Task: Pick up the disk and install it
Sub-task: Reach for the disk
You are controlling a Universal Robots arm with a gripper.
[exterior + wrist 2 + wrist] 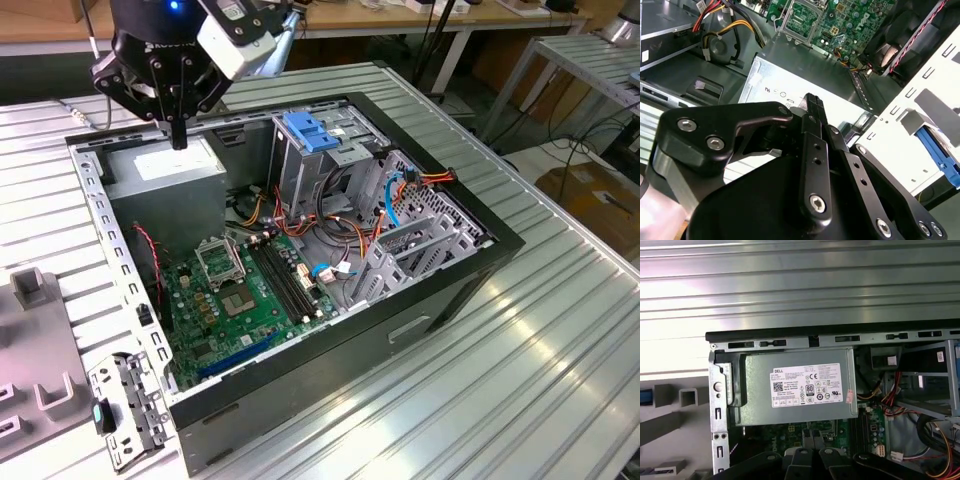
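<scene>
Black metal, jaws: I am holding my gripper [178, 138] with the jaws pressed together, clamping nothing.
Position: I am hovering tips-down over the power supply [165, 165], in the corner of the computer case [500, 245] toward the exterior view's left. Whether I am touching its top I cannot tell.
Disk, seen: in the second wrist view I am making out only a blue ribbed strip just past the case's perforated side wall [920, 85]. I am taking it for a carrier rail of the disk [939, 159]. Its dark body and label are hidden.
Cross-check: in the first wrist view a blue sliver [644, 397] is sitting in the grey fixture [670, 422], outside that same wall.
Bearing: I am judging the disk to be lying outside the case, across the side wall from my jaws, toward the exterior view's left.
Long axis: too little of the disk is showing, so I cannot tell.
Cage: the drive cage [300, 175] with its blue latch [312, 135] is standing past the power supply, toward the exterior view's right, apart from me.
Status: I am carrying nothing, so the pick-up is not yet done.
</scene>
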